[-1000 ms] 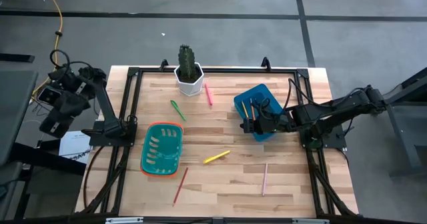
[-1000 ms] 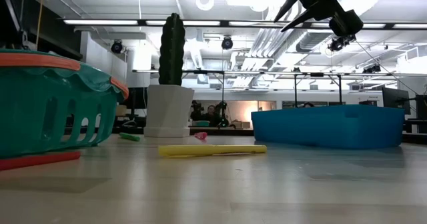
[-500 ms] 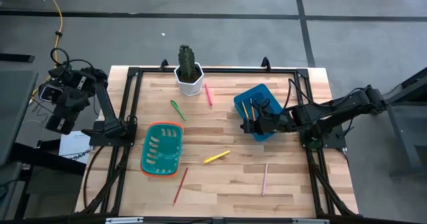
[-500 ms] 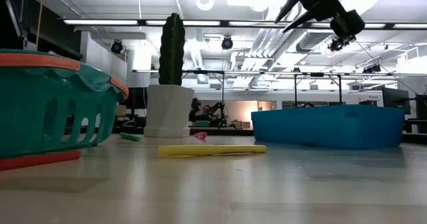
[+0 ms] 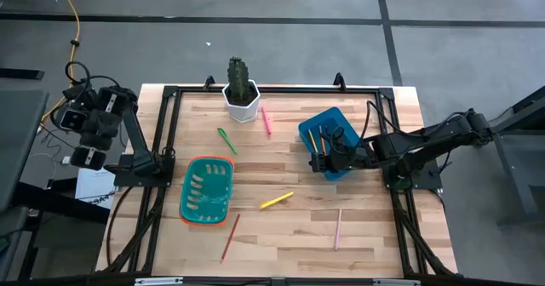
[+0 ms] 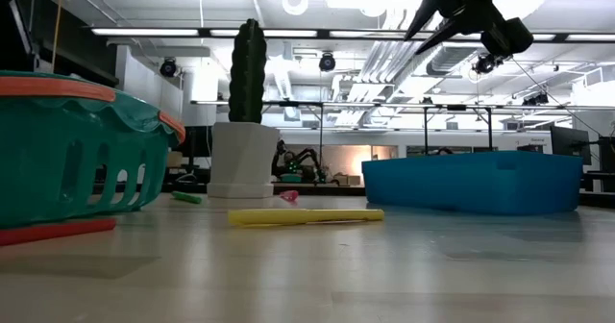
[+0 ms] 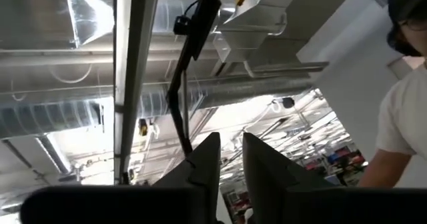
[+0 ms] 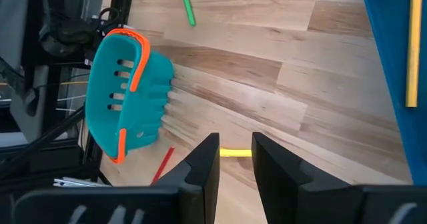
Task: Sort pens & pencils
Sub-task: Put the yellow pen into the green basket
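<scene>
Two bins: blue bin (image 5: pixel 329 140) at 2 o'clock of the table (image 5: pixel 366 235), teal basket (image 5: pixel 206 190) at 8 o'clock.
Right gripper: right gripper (image 5: pixel 318 161) hangs over the near-left corner of the blue bin, empty; its fingers (image 8: pixel 202 163) stand only a little apart, with a narrow gap, nothing between them.
Left gripper: left gripper (image 7: pixel 225 159) is off the table at 9 o'clock, pointing up to the ceiling; jaws a little apart, holding nothing.
Pencils: two lie already in the blue bin (image 5: pixel 311 138); a red one (image 5: pixel 231 237) is at 7 o'clock near the basket, a salmon one (image 5: pixel 338 227) at 5 o'clock.
Pens: green one (image 5: pixel 226 140) at 10 o'clock, pink one (image 5: pixel 266 120) at 12 o'clock beside the cactus pot (image 5: pixel 241 103), yellow one (image 5: pixel 276 201) near the centre.
Step in hand: I judge the right arm must now go for the next stick; the salmon pencil is on its side.
How to do it well: open the jaws wider before coming down, turn the wrist so the fingers cross the pencil, grip at the middle, lift straight, because a thin stick rolls easily.
Surface: pale wood planks in a black frame, flat and smooth.
Room: grey floor around; the low view shows a large hall with ceiling lights; a person's shoulder (image 7: pixel 400 127) shows in the left wrist view.
</scene>
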You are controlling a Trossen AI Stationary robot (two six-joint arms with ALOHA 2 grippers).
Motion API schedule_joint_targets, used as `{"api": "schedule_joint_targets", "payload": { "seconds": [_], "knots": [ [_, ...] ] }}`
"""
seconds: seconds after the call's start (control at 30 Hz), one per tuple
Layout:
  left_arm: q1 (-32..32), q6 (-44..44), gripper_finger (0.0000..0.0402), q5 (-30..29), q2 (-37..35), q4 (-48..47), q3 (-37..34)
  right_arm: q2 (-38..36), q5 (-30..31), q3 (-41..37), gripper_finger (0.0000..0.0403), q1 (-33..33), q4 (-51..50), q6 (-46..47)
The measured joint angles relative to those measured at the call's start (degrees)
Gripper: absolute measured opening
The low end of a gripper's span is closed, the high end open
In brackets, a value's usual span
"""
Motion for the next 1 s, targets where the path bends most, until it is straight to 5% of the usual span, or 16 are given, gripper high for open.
{"api": "schedule_joint_targets", "payload": {
  "seconds": [0.63,1.0],
  "knots": [
    [0.00,-7.87,0.0038,14.26,-2.74,-0.13,0.04,0.00,-0.45,0.00,0.0081,-1.59,-0.52,-0.06],
    [-0.01,-8.99,0.0037,17.82,-4.39,0.00,-0.15,0.00,1.14,0.00,0.0081,-1.59,1.99,1.30]
  ]
}}
